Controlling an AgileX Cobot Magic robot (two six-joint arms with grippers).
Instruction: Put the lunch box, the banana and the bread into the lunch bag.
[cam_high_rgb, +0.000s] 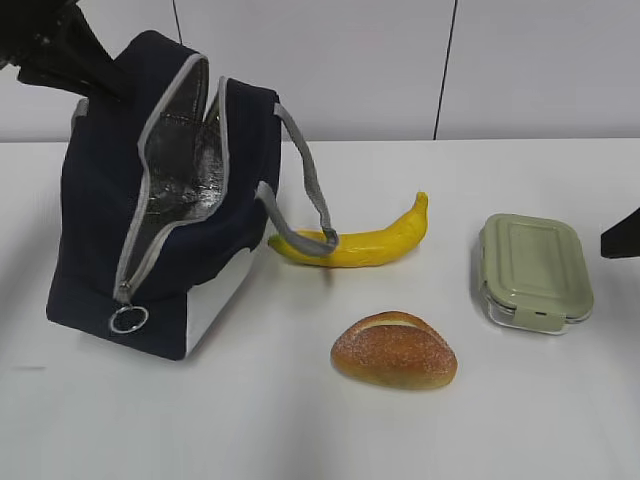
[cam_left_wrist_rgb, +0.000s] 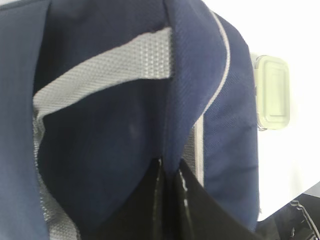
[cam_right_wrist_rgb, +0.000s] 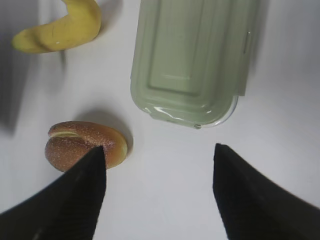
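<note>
None of the three food items has yet been placed in the lunch bag (cam_high_rgb: 150, 230), so, as far as can be judged, the packing itself has not begun and only the preparation of the bag is under way. The bag is seen standing on the left of the white table (cam_high_rgb: 300, 430) with its grey zipper undone and the silver foil lining exposed through the gap; the ring pull (cam_high_rgb: 129, 319) hangs at the low front corner. The banana (cam_high_rgb: 360, 243) lies just right of the bag, with one grey strap handle (cam_high_rgb: 310, 190) draped across its near end. The bread (cam_high_rgb: 394, 350) is set in front of the banana, apart from it, and the lunch box (cam_high_rgb: 533, 270), its green lid clipped on, rests well to the right. In the left wrist view the left gripper (cam_left_wrist_rgb: 170, 172) is shown pressed together on a fold of the bag's navy fabric at its upper edge, apparently to hold the opening steady or wide. In the right wrist view the right gripper (cam_right_wrist_rgb: 157, 192) is spread wide and empty, hovering above the table just short of the lunch box, with the bread beside its left finger (cam_right_wrist_rgb: 75, 200). All three placements therefore remain to be done, and the lunch box appears the likeliest first pick.
</note>
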